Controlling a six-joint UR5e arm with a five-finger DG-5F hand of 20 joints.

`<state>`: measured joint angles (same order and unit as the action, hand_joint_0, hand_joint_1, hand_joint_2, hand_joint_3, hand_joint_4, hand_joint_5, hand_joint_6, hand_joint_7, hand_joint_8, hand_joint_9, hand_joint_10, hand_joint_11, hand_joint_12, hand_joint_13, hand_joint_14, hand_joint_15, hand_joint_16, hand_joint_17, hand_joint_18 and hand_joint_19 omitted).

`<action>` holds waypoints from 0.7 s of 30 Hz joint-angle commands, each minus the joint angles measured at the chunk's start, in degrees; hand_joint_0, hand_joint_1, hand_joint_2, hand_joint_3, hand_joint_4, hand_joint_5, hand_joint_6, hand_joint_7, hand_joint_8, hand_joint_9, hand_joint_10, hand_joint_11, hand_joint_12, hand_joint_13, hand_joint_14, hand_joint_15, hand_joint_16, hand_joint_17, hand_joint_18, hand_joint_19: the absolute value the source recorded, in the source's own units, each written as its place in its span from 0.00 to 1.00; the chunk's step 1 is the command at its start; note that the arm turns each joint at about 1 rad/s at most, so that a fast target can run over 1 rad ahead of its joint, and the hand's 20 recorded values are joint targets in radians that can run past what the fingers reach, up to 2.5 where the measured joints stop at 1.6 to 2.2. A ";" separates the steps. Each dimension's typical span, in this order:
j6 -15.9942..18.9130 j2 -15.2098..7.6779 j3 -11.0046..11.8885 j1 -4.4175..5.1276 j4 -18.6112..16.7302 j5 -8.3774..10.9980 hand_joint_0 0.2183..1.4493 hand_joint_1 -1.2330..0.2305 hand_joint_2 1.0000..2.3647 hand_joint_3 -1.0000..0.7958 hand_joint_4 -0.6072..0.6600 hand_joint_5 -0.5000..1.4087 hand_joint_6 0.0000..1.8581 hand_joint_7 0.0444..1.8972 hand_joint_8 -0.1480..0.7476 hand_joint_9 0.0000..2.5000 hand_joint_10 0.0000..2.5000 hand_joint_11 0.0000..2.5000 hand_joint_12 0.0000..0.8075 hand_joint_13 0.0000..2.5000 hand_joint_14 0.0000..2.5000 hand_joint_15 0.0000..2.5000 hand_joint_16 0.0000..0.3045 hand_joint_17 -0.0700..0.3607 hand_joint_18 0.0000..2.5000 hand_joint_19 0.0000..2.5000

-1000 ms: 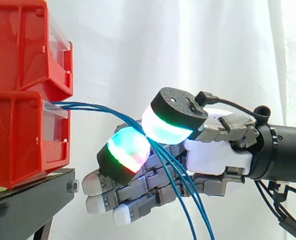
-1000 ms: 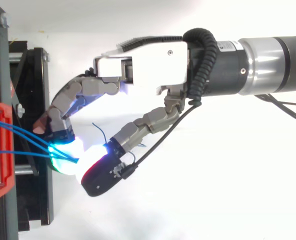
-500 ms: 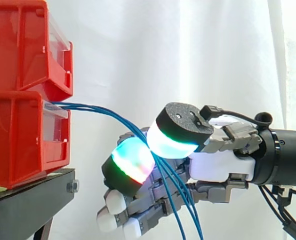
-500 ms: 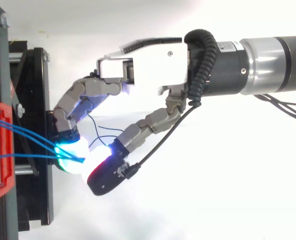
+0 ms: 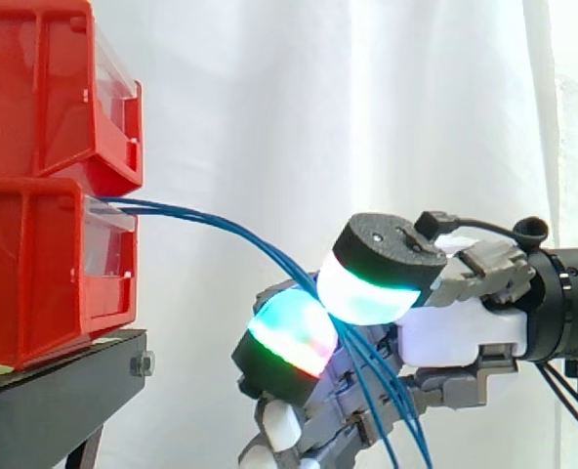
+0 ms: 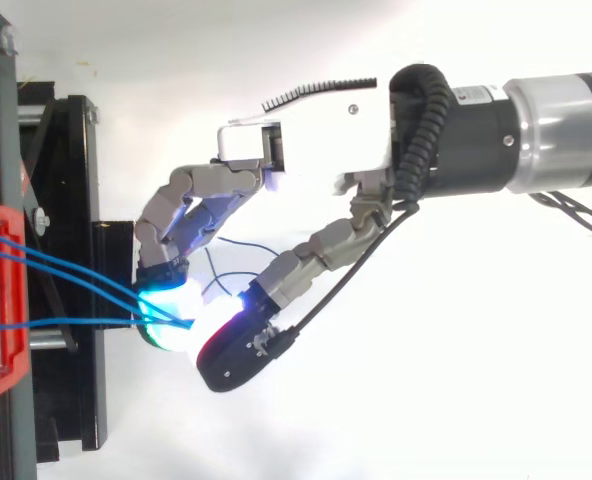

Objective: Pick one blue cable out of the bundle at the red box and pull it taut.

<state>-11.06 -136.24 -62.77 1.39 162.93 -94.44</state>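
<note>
A bundle of thin blue cables (image 5: 221,230) comes out of the clear front of the lower red box (image 5: 35,264) and curves down to the right. In the top view three blue cables (image 6: 76,285) run from the red box (image 6: 1,300) and meet at one spot. The hand (image 5: 455,327) reaches in from the right, below and right of the box. Its glowing thumb pad (image 5: 372,283) and a glowing finger pad (image 5: 289,337) are pressed together on the cables. Past the pinch the cables hang down in front of the palm. The hand (image 6: 326,135) has its other fingers curled under.
A second red box (image 5: 45,88) is stacked on the lower one. Both rest on a black stand (image 5: 55,391) at the left, whose frame (image 6: 71,200) reaches toward the hand. A white curtain hangs behind.
The hand has moved right and downward, away from the red box, keeping its pinch on the cables. The visible cable span between box and pads has grown longer.
</note>
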 commanded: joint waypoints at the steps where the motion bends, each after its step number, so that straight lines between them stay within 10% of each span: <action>1: 0.07 0.72 -0.08 0.10 1.51 -0.04 0.36 0.27 0.01 0.38 0.59 0.20 0.48 0.46 0.66 0.40 0.00 0.33 0.51 0.26 0.00 0.09 0.18 0.45 0.25 0.11; 21: 0.33 3.35 0.80 0.19 7.66 0.83 0.37 0.26 0.01 0.36 0.56 0.20 0.48 0.45 0.64 0.45 0.00 0.46 0.52 0.31 0.00 0.13 0.18 0.44 0.26 0.12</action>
<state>-10.75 -132.97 -62.30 1.54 169.23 -93.68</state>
